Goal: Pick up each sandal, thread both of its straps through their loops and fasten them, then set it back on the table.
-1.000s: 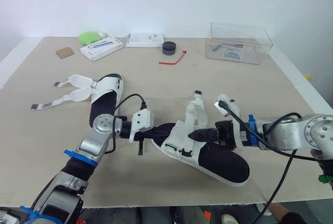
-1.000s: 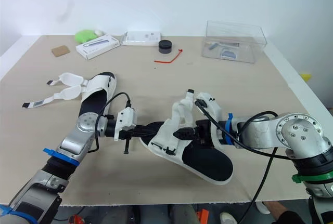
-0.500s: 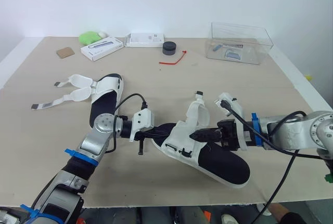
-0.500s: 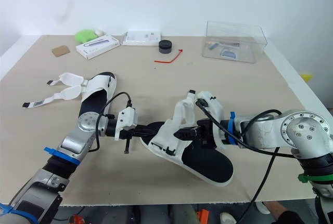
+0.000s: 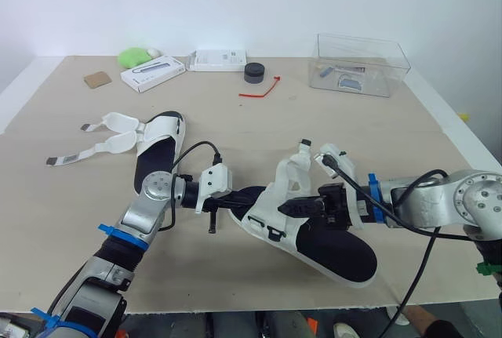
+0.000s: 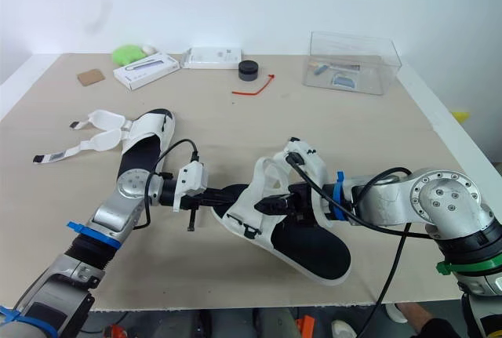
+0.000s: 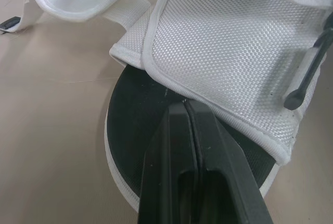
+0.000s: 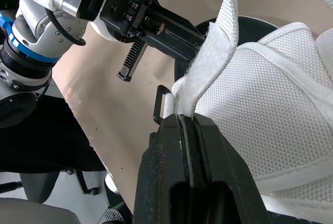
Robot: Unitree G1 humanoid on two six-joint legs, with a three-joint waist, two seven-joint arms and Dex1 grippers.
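A white sandal with a black footbed (image 5: 333, 248) lies tilted in the middle of the table. My left gripper (image 5: 238, 201) is shut on its left end; its fingertips (image 7: 183, 110) meet where the white upper joins the footbed. My right gripper (image 5: 285, 207) is shut on one white strap (image 8: 219, 52), which rises from between its fingers beside a black loop (image 8: 160, 104) on the sandal's side. A second sandal (image 5: 155, 148) lies flat to the left, its two straps (image 5: 98, 138) spread open on the table.
Along the far edge of the table stand a clear plastic box (image 5: 361, 63), a black round tin (image 5: 254, 72), two white boxes (image 5: 153, 74) (image 5: 218, 59), a green lump (image 5: 135, 56) and a brown square (image 5: 97, 79). A red tie (image 5: 263, 91) lies near the tin.
My right gripper has moved a little to the left with the strap, bending it over the sandal's upper. The left gripper holds the same spot.
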